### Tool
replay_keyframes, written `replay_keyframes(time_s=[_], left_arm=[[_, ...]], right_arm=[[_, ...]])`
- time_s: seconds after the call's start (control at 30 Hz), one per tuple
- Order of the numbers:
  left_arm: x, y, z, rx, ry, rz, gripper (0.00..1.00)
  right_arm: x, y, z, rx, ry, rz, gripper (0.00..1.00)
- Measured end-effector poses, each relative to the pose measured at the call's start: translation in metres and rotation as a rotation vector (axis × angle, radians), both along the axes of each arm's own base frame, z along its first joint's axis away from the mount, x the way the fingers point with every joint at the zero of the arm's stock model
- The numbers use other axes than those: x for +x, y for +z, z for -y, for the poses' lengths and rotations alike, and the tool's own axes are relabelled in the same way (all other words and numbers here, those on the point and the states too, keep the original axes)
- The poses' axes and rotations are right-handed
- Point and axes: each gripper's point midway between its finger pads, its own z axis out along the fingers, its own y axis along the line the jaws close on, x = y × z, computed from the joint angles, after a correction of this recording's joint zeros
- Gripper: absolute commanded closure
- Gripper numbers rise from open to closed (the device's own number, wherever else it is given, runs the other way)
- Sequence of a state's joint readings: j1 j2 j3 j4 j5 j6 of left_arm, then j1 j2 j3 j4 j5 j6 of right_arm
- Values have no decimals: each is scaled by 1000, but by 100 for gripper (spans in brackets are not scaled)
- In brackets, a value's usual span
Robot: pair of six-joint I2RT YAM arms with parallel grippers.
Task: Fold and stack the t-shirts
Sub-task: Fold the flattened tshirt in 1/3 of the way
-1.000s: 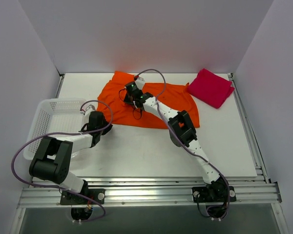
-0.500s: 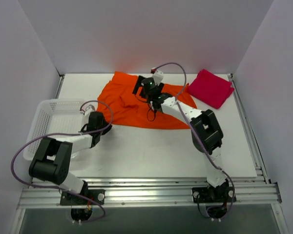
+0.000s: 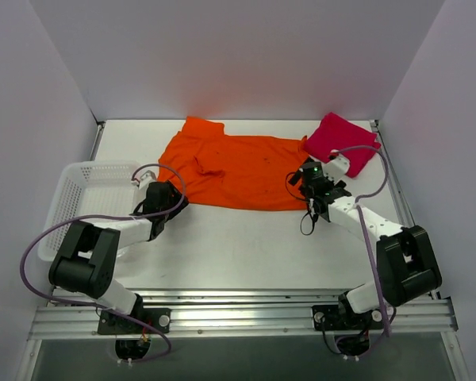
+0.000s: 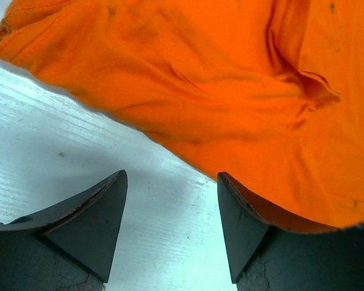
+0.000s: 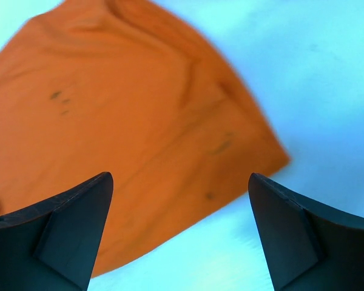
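The bright orange t-shirt (image 3: 238, 165) lies spread out at the back middle of the table, also filling the left wrist view (image 4: 218, 79) and the right wrist view (image 5: 121, 109). The crimson-pink t-shirt (image 3: 343, 143) lies folded at the back right. My left gripper (image 3: 176, 200) (image 4: 171, 176) is open at the orange shirt's near left edge, with bare table between its fingers and the cloth's edge resting against the right finger (image 4: 242, 218). My right gripper (image 3: 303, 182) (image 5: 181, 179) stands wide open just above the shirt's near right corner, holding nothing.
A white mesh basket (image 3: 83, 194) stands at the left edge, beside the left arm. White walls close in the back and both sides. The white table top (image 3: 246, 246) shows between the shirt and the arm bases.
My right gripper opened, let go of the orange cloth and swung from the shirt's back middle to its near right corner. The left gripper opened too. The shirt now lies flatter.
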State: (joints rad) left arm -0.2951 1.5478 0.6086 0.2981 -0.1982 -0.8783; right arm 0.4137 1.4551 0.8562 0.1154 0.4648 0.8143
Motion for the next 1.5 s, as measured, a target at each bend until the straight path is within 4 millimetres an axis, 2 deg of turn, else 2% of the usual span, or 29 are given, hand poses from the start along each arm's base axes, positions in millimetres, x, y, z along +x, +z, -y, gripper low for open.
replay_keyframes(time_s=[0.1, 0.27, 0.37, 0.57, 0.63, 0.67, 0.73, 0.77, 0.87, 1.07, 1.2, 1.27, 1.3, 1.33, 1.43, 1.47, 1.5], left_arm=[[0, -8, -3, 15, 13, -18, 30], [15, -6, -3, 30, 33, -14, 32], [20, -8, -4, 37, 42, -14, 32], [27, -7, -5, 44, 55, -13, 33], [27, -8, -8, 46, 61, -16, 33], [28, -8, -10, 47, 67, -16, 34], [28, -8, -15, 51, 80, -18, 34], [29, -8, -17, 54, 87, -19, 35], [29, -9, -21, 59, 101, -21, 37], [26, -10, -26, 60, 141, -24, 39], [30, -9, -28, 56, 163, -18, 21], [37, -6, -27, 54, 172, -9, 22], [39, -6, -27, 57, 176, -12, 27], [41, -6, -27, 58, 180, -12, 44], [39, -12, -30, 76, 196, -44, 79], [36, -17, -32, 89, 196, -65, 97], [37, -19, -33, 90, 204, -72, 98]], right_arm=[[-11, -25, 28, 27, -53, -68, 10], [-47, -72, 19, 91, 11, -202, 12], [-59, -91, 18, 135, 27, -257, 13], [-30, -88, 12, 194, 38, -198, 21], [-18, -87, 12, 211, 38, -177, 31], [-13, -88, 13, 222, 38, -168, 43], [-4, -90, 15, 242, 34, -153, 58], [0, -92, 16, 251, 32, -152, 76], [4, -99, 20, 275, 29, -155, 100], [2, -99, 25, 280, 19, -158, 100], [-10, -100, 31, 259, 6, -186, 100], [-14, -100, 32, 250, 4, -199, 100], [-16, -100, 34, 244, 3, -204, 100], [-18, -100, 35, 239, 2, -209, 100], [-24, -100, 40, 226, -10, -226, 100], [-25, -100, 43, 223, -17, -227, 100], [-28, -100, 46, 223, -26, -231, 100]])
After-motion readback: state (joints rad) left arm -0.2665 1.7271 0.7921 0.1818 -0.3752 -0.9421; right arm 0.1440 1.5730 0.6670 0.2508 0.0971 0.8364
